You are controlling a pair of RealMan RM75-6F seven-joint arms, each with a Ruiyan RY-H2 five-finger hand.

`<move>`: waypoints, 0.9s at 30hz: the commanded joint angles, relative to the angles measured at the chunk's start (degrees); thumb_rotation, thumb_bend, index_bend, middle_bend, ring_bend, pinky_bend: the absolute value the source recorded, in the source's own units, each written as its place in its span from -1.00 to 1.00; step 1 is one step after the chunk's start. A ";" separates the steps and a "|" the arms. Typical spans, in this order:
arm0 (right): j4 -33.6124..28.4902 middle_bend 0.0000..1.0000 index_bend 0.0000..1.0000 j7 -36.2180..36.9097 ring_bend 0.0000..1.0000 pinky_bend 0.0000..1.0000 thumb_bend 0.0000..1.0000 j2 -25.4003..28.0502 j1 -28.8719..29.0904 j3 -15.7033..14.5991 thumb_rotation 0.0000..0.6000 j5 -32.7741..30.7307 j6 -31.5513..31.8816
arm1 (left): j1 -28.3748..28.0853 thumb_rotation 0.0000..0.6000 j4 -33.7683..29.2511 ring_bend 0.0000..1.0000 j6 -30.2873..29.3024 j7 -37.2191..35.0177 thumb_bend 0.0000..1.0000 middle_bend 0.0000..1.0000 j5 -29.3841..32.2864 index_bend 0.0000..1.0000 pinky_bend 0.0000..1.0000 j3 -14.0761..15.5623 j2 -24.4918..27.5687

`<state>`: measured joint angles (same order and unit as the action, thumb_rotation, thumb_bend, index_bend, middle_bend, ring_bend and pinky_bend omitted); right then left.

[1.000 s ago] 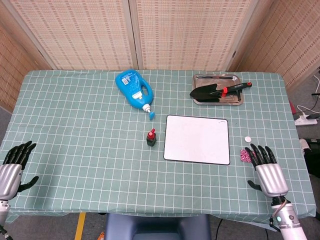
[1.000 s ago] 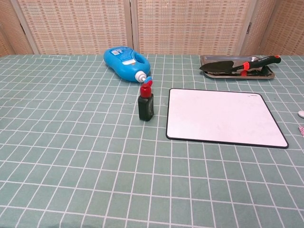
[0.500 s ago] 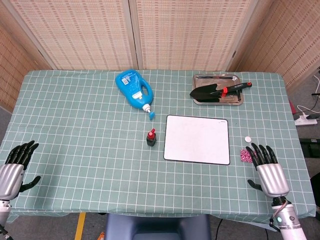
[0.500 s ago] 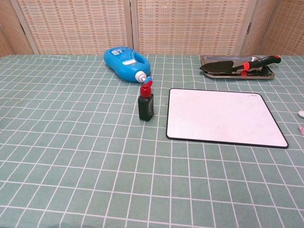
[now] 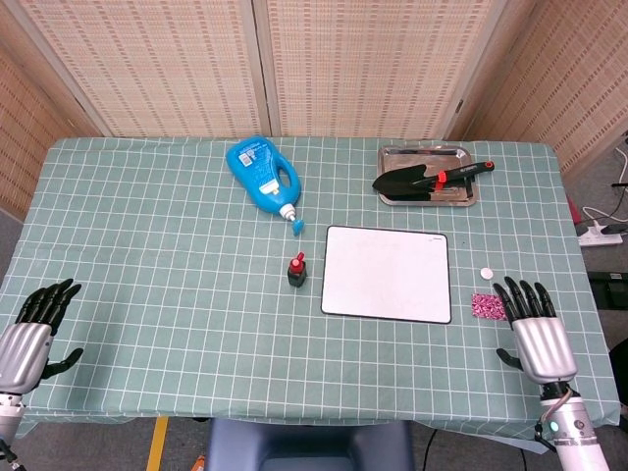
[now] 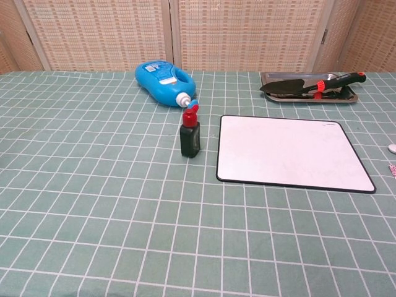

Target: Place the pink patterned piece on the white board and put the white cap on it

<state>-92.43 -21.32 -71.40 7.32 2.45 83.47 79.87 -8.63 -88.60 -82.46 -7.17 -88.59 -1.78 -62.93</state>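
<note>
The pink patterned piece (image 5: 487, 306) lies on the table just right of the white board (image 5: 387, 273), with the white cap (image 5: 486, 274) near it. The right hand (image 5: 535, 329) and left hand (image 5: 29, 334) hold nothing, fingers spread

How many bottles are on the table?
2. A blue bottle lies on its side near the table's far edge. A small dark bottle with a red cap stands just left of the white board.
</note>
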 commanded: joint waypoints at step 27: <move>0.23 0.19 -0.92 -12.00 0.20 0.29 -0.95 1.94 4.22 3.88 1.00 -15.51 -8.36 | -0.64 1.00 0.60 -1.00 1.24 -0.78 -0.64 -1.00 0.07 -1.00 -1.00 0.59 -0.55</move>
<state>-92.81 -32.36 -69.38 10.56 5.66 70.17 73.25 -9.27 -88.00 -81.21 -7.94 -88.53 -1.21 -63.48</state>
